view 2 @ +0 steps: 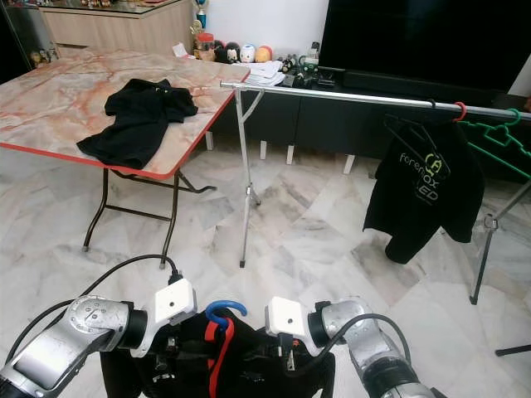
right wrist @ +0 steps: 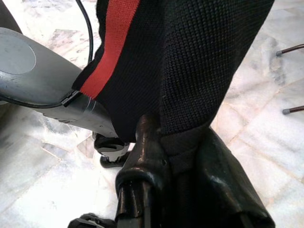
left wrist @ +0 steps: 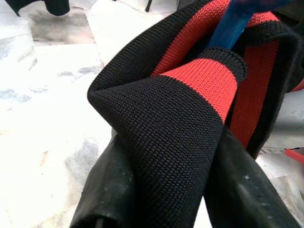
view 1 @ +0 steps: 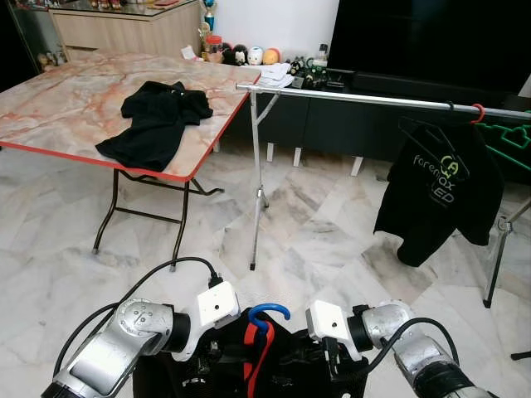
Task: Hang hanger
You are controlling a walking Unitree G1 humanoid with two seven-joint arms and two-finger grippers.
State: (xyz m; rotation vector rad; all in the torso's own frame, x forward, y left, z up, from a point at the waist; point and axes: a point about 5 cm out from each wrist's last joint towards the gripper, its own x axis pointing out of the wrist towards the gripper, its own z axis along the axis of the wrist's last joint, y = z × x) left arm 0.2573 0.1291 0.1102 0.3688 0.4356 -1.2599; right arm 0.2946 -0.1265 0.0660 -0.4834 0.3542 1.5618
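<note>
Both fingers [left wrist: 142,190] pinching shirt [view 1: 274,365]

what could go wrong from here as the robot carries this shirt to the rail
The black shirt with red stripes is pinched in both the left gripper and the right gripper by the fabric, not by the blue plastic hanger, so the hanger might slip inside the shirt.

The silver metal rail stands well ahead; its thin legs could be knocked on approach.

The black printed shirt already on the rail could get bumped if the hook is aimed near it.
</note>
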